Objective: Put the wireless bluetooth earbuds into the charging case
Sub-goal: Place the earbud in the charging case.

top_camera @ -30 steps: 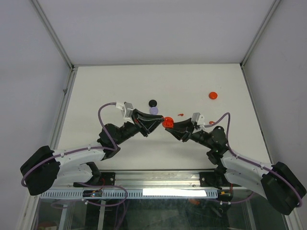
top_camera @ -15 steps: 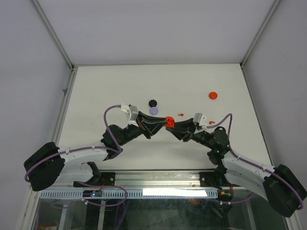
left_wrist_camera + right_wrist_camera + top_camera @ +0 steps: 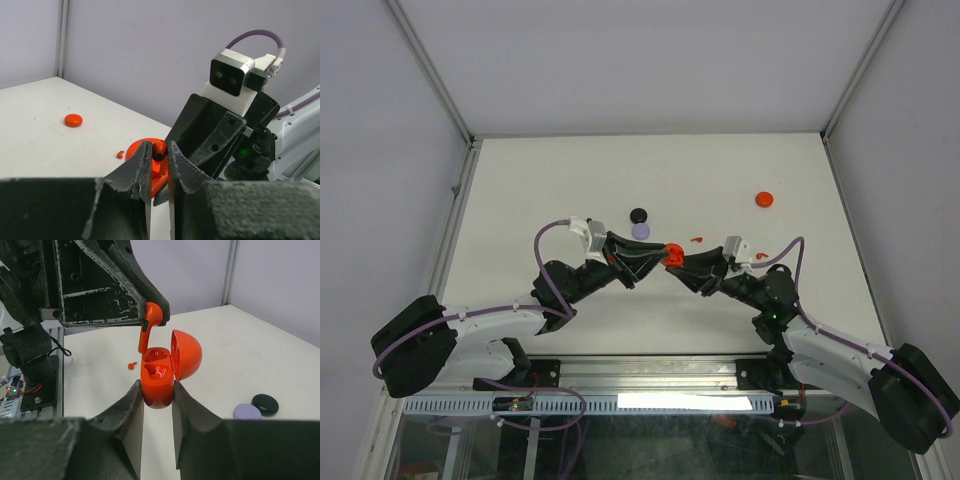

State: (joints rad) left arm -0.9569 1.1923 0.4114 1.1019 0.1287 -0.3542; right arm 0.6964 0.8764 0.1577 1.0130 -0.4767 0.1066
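Earbud (image 3: 149,322) pinched narrow in my left gripper (image 3: 159,159), stem pointing down, hanging just above and slightly left of the open red case (image 3: 161,375). My right gripper (image 3: 157,402) clamps the case base, lid hinged open on the right. Sockets look empty. Next move, I judge: straight down, stem-first, into the left socket.

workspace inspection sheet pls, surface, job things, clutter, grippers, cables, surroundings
surface: white table, bare at the far end.
job's things: open red charging case, both sockets empty; red earbud just above it, stem down; loose red earbud on the table.
clutter: closed lavender case, black case, red case.
grippers: right gripper shut on the charging case; left gripper shut on the earbud.
cables: purple cable looped at each wrist.
surroundings: plain grey walls.
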